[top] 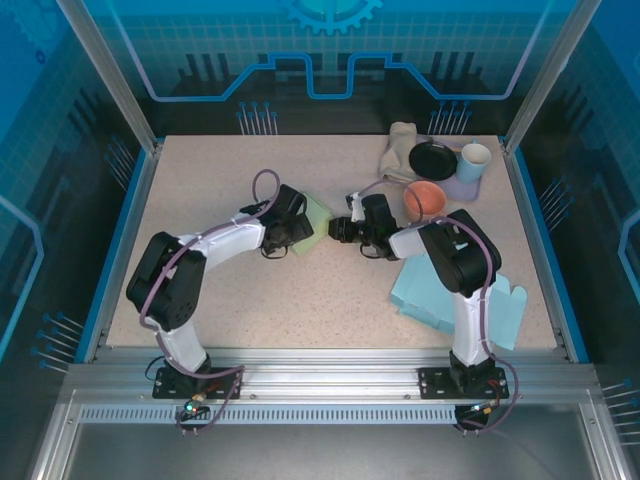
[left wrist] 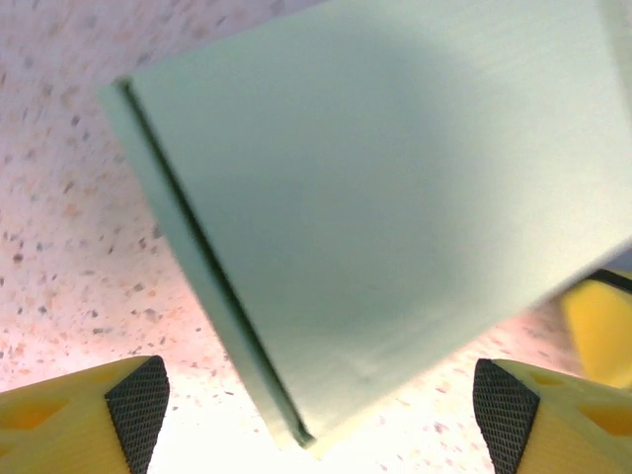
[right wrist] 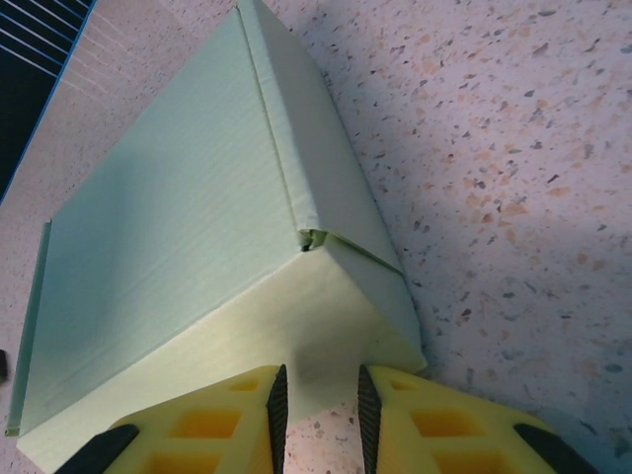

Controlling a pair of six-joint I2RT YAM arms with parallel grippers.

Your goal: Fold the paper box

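From above, the pale green box sits mid-table, between my left gripper and my right gripper. An orange bowl, a black dish and a blue cup stand at the far right. Flat blue sheets lie by my right arm.

My left wrist camera adds what the overhead blurs: the jaws stand wide apart, both pads clear of the box, whose near corner points between them.

My right wrist camera shows the box closed, with a seam along its top edge. The yellow fingers are nearly together at its lower face (whether they pinch anything, I cannot tell).
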